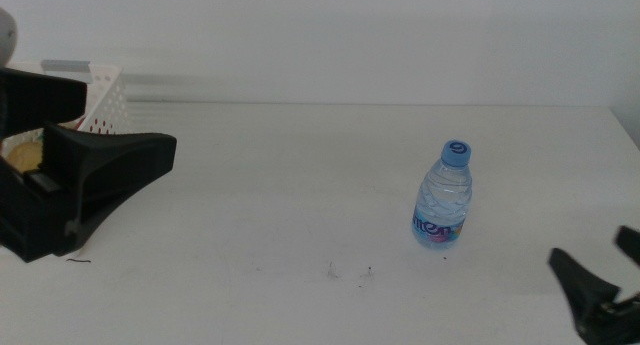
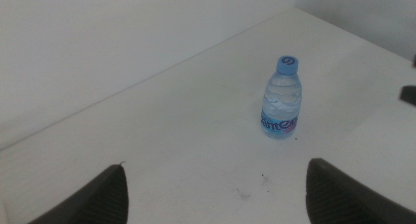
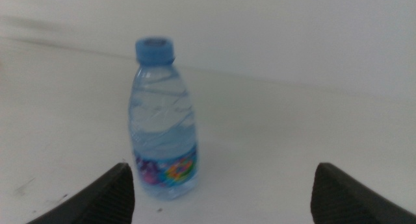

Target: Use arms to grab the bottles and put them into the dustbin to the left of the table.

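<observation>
One clear water bottle with a blue cap stands upright on the white table, right of centre. It also shows in the left wrist view and close up in the right wrist view. My left gripper is at the far left, by the white perforated dustbin. Its jaws are open and empty. A yellow patch shows behind it, mostly hidden. My right gripper sits low at the bottom right, open, pointing at the bottle from a short distance.
The table's far edge meets a plain white wall. A few tiny dark specks lie on the tabletop in front of the bottle. The dustbin stands at the table's back left corner.
</observation>
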Robot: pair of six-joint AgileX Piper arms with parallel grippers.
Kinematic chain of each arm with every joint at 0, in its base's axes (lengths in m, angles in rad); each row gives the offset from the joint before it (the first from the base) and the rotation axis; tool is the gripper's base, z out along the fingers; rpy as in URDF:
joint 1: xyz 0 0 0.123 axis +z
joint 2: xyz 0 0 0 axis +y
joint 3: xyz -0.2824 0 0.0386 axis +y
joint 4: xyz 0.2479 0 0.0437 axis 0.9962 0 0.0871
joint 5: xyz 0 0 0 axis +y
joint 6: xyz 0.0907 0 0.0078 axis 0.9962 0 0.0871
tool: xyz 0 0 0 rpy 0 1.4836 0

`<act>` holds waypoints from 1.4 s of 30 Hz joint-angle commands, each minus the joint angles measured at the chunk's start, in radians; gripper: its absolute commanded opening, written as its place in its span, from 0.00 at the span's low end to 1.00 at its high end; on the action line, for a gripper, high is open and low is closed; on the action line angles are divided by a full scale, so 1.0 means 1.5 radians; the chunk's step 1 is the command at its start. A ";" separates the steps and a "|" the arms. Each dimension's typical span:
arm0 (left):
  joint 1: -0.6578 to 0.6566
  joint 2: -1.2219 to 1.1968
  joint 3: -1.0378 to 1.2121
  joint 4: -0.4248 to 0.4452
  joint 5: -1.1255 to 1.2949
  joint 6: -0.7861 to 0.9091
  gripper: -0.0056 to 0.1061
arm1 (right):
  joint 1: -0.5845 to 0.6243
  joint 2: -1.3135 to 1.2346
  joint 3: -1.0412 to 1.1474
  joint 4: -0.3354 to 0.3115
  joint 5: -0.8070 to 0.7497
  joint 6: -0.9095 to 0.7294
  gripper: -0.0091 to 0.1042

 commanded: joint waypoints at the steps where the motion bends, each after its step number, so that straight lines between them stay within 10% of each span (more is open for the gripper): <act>1: -0.004 -0.002 0.001 0.002 -0.009 -0.003 0.89 | -0.005 0.114 0.002 0.013 -0.119 -0.024 0.87; 10: -0.004 -0.001 0.001 0.020 -0.011 -0.003 0.89 | 0.005 0.360 -0.024 -0.002 -0.268 -0.002 0.87; 19: -0.004 -0.002 0.001 0.043 -0.013 -0.003 0.89 | 0.165 0.453 -0.141 0.089 -0.234 -0.073 0.87; 35: -0.004 -0.002 0.001 0.056 -0.014 -0.003 0.89 | 0.174 0.675 -0.373 0.138 -0.202 -0.112 0.86; 37: -0.004 -0.002 0.001 0.056 -0.014 -0.003 0.89 | 0.181 0.683 -0.392 0.136 -0.202 -0.120 0.75; 41: -0.004 -0.002 0.001 0.056 -0.014 -0.003 0.89 | 0.205 0.677 -0.411 0.154 -0.207 -0.163 0.05; 42: -0.004 -0.002 0.001 0.056 -0.014 -0.003 0.89 | 0.214 0.674 -0.421 0.165 -0.202 -0.159 0.08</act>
